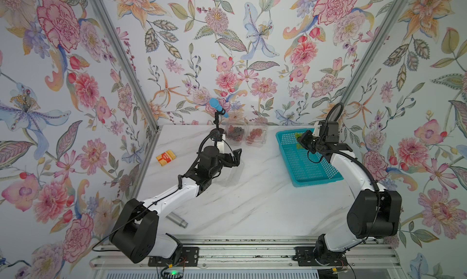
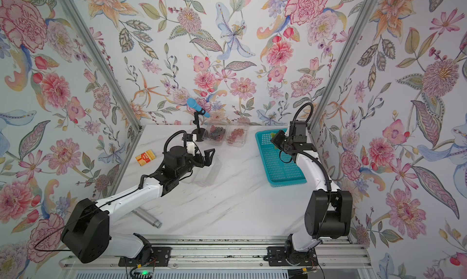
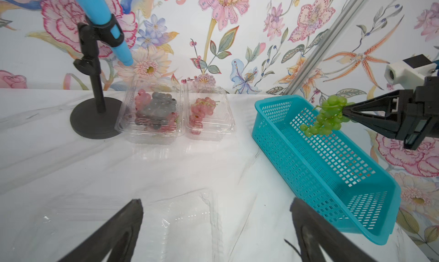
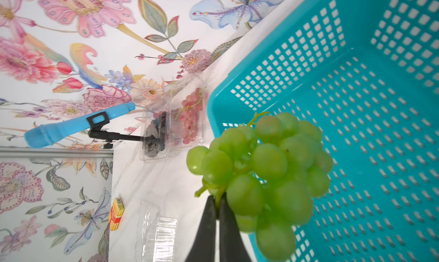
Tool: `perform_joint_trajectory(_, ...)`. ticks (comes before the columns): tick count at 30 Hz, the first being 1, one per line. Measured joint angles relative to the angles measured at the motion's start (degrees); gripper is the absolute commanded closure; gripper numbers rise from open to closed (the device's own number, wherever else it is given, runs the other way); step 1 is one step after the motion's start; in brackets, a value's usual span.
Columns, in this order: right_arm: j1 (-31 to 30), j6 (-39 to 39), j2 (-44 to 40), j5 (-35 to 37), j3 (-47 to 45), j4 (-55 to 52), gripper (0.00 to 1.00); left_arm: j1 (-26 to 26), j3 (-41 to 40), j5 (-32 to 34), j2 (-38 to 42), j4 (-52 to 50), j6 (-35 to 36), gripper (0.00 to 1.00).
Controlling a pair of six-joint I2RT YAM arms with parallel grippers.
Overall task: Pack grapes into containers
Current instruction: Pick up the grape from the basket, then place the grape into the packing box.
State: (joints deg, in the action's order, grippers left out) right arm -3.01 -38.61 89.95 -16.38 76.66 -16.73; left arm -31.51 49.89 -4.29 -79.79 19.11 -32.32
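The right gripper (image 4: 217, 199) is pinched tight on the stem end of the green grape bunch (image 4: 266, 177), its two black fingers pressed almost together. The bunch hangs in the air over the far end of the teal perforated basket (image 3: 320, 168); in the left wrist view it clears the basket's floor and walls. The basket sits on the right side of the white marble table (image 1: 252, 202).

The left gripper (image 3: 216, 201) is spread wide with nothing between its fingers. It is poised high over the open clamshell (image 3: 166, 220), a clear plastic box lying near the middle of the table with its lid folded back.

Along the back edge, against the wall, two more clear boxes sit just beside each other with their lids down. The dark-grape clamshell (image 3: 152, 113) holds dark purple berries along with some reddish ones. The red-grape clamshell (image 3: 206, 113), on the side nearer the basket, holds a red-pink bunch.

On the other side of the dark-grape box, a blue microphone (image 1: 218, 107) leans in a black stand (image 3: 95, 120), whose round base is just beside that box. A small orange-red box (image 1: 166, 157) lies near the left wall, and a metal cylinder (image 1: 178, 220) lies on the table beside the left arm's lower links
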Motion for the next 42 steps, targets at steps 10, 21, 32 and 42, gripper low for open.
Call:
perform_joint_trajectory(10,-13.25,2.58,2.78,-1.18,14.19,-3.67,1.00,5.18,-7.74,-0.20,7.76,-0.42,-3.28,0.00)
perform_joint_trajectory(21,-30.51,0.50,14.51,-4.42,19.67,-1.64,1.00,8.33,-15.76,-1.46,13.68,-0.90,-6.54,0.00)
perform_joint_trajectory(32,-39.10,-1.81,21.57,-6.40,18.86,0.76,1.00,9.40,-18.80,-1.46,17.05,-1.53,-7.21,0.00)
perform_joint_trajectory(42,-39.21,-2.58,21.57,-6.80,2.91,5.07,1.00,9.40,-19.56,-1.53,17.16,-1.49,-7.61,0.00)
